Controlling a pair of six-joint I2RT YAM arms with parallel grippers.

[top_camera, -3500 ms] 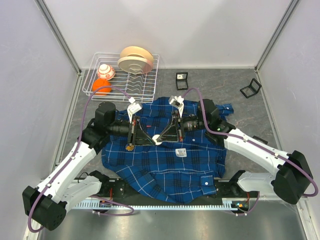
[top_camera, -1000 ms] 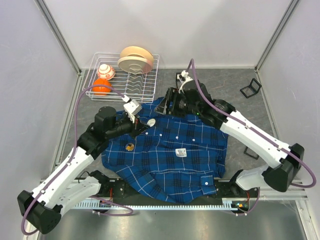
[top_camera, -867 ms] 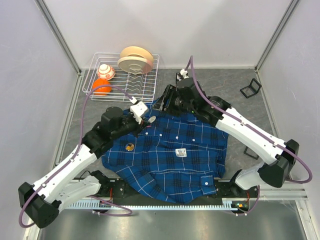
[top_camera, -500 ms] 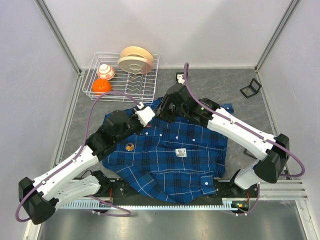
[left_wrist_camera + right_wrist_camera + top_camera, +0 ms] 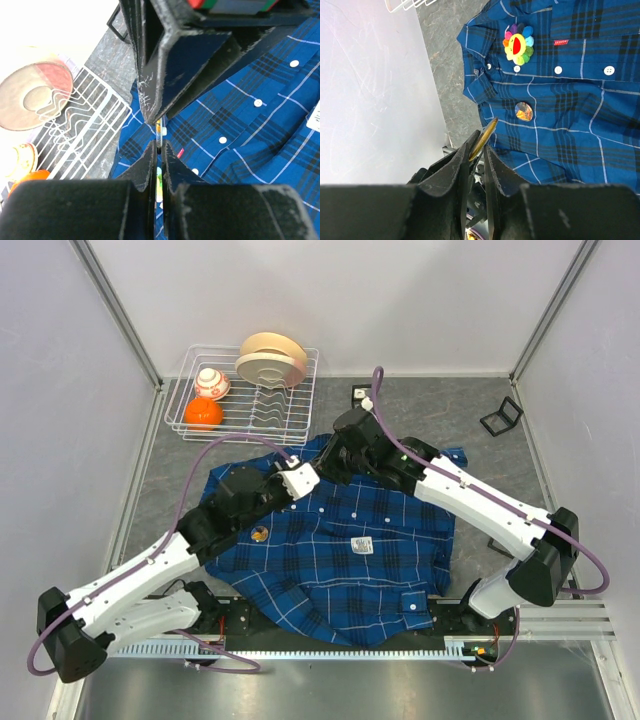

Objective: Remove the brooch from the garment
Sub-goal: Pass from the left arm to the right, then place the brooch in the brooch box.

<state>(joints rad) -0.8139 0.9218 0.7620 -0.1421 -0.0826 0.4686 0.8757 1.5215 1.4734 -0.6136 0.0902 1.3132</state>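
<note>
The dark-blue plaid garment (image 5: 340,550) lies flat on the table; it also shows in the left wrist view (image 5: 260,130) and the right wrist view (image 5: 570,100). A rainbow flower brooch (image 5: 518,44) sits near its collar, and a small round badge (image 5: 523,111) lower down, which also shows from above (image 5: 259,533). My left gripper (image 5: 312,476) and right gripper (image 5: 330,462) meet tip to tip above the garment's back edge, right of the collar. A thin gold-edged disc (image 5: 485,131), seen edge on, sticks out of the right jaws. The left jaws (image 5: 160,145) pinch the same disc (image 5: 161,131).
A white wire rack (image 5: 250,400) at the back left holds beige plates (image 5: 270,358), an orange bowl (image 5: 203,412) and a white-and-orange bowl (image 5: 211,382). Black clips lie at the back (image 5: 357,395) and back right (image 5: 500,417). Walls enclose three sides.
Both grippers rose from the shirt's middle. The right arm swung to the back and then came left, the left arm reached right, and they now meet over the shirt's back edge, right of the collar.
</note>
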